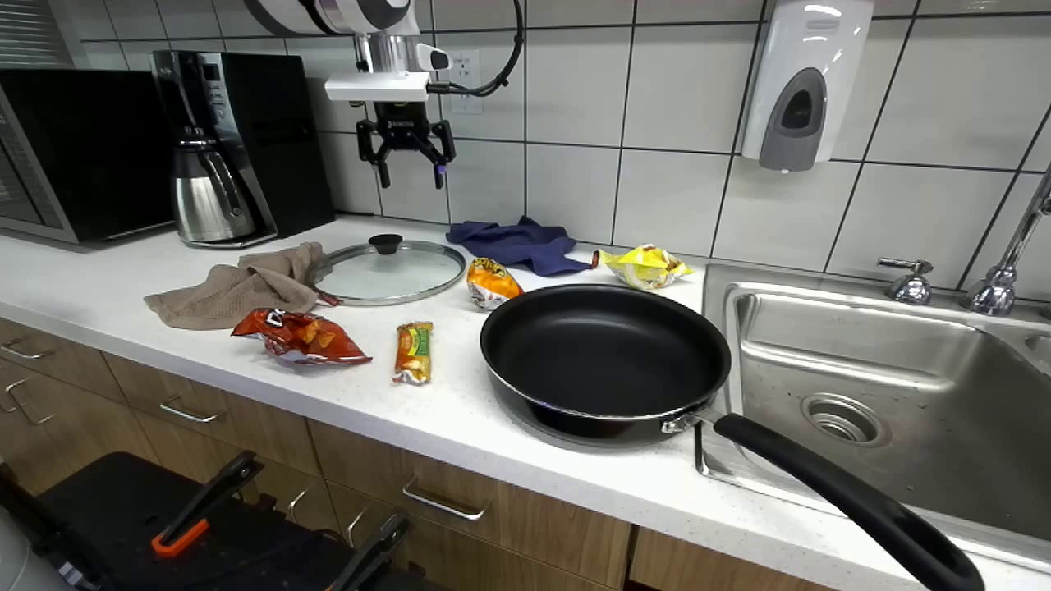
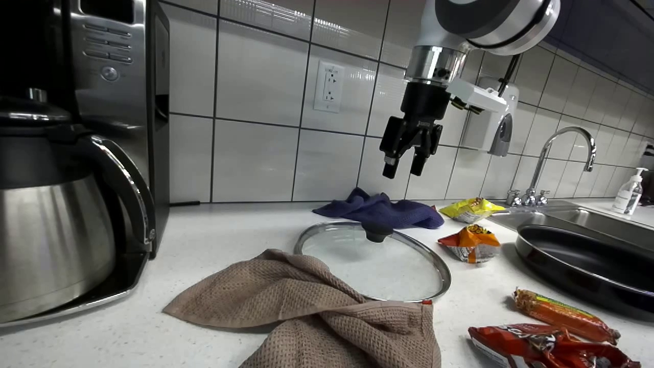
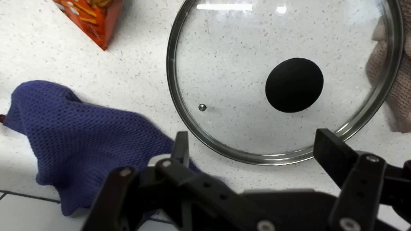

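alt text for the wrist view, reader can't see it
Open, empty black gripper along the bottom, above a white speckled counter where a round glass lid with a black knob lies. A purple-blue cloth lies at left, partly hidden by the gripper; an orange snack bag at upper left and brown cloth at right are cropped.

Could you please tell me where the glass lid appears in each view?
In an exterior view: the glass lid, left of centre, about mid-height.
In an exterior view: the glass lid, below and slightly right of centre.
Wrist view: the glass lid, upper right, cut off by the top edge.
Shared landmark: the navy towel, near it in all three.
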`<state>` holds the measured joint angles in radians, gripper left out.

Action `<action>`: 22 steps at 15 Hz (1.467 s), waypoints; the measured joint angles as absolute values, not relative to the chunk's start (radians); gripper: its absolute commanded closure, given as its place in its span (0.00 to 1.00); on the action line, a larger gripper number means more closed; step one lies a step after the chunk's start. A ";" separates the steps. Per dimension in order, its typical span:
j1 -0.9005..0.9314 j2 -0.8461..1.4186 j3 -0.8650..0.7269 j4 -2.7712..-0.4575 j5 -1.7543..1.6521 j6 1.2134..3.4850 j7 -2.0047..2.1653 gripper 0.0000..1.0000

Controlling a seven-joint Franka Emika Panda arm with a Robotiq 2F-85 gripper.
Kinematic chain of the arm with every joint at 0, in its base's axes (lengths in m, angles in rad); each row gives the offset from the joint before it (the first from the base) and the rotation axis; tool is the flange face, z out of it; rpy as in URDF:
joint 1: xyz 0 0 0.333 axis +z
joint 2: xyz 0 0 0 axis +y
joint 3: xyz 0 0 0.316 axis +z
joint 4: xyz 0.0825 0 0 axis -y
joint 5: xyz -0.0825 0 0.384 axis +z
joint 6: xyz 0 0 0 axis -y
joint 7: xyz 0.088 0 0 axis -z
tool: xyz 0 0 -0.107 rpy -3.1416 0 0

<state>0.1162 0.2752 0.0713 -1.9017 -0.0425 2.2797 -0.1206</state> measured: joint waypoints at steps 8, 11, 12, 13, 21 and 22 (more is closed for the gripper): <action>0.116 0.275 0.071 -1.902 -0.042 2.280 -0.121 0.00; 0.116 0.275 0.071 -1.902 -0.042 2.280 -0.121 0.00; 0.116 0.275 0.071 -1.902 -0.042 2.280 -0.121 0.00; 0.116 0.276 0.071 -1.902 -0.042 2.280 -0.121 0.00; 0.089 0.259 0.064 -1.953 -0.049 2.280 -0.203 0.00; 0.078 0.252 0.060 -1.970 -0.049 2.281 -0.226 0.00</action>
<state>0.0780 0.2517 0.0602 -1.9698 -0.0493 2.2809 -0.2261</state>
